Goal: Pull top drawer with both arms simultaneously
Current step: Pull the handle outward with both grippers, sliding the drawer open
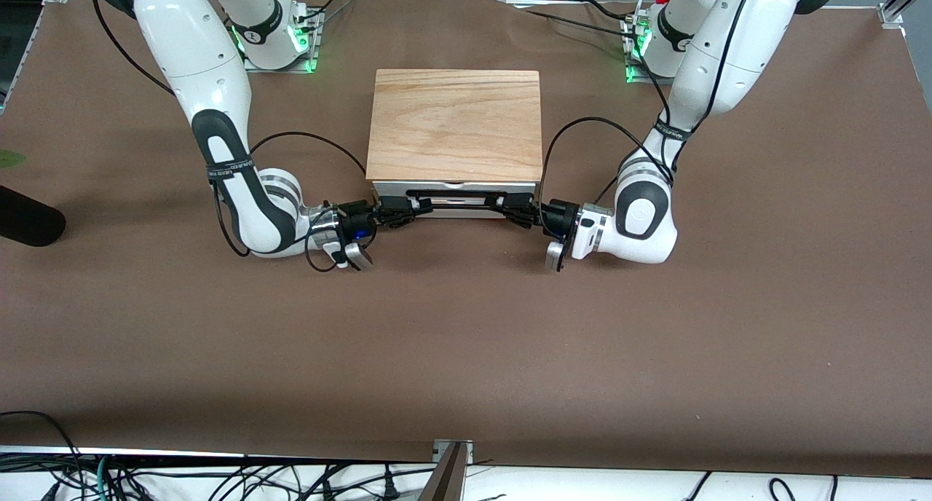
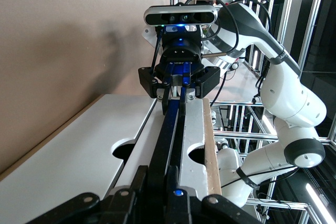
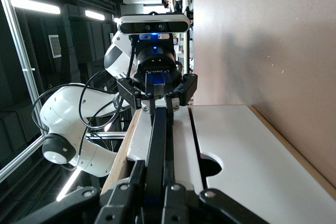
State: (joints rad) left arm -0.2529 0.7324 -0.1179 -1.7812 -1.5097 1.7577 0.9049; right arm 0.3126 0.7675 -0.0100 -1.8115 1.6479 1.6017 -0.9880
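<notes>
**Q:** Cabinet placement, how is it described?

**A:** Seen from the front, a low cabinet (image 1: 455, 129) with a light wood top slab is set on the brown table (image 1: 466, 341), between the two arm bases. The top drawer (image 1: 455, 189) is found just under the slab, its white front turned toward the front camera, with a thin black bar handle (image 1: 455, 194) across it. The drawer front is seen close against the cabinet.

**Q:** What is noted at the right arm's end of the handle?

**A:** The right gripper (image 1: 416, 207) is laid sideways in front of the cabinet, and its fingers are clamped on that end of the handle. In the right wrist view the bar (image 3: 157, 145) is seen running away to the other gripper.

**Q:** And at the left arm's end?

**A:** The left gripper (image 1: 510, 210) is placed the same way in front of the cabinet, fingers pressed together on the handle. In the left wrist view the bar (image 2: 170, 135) is shown stretching to the right gripper (image 2: 176, 95).
</notes>
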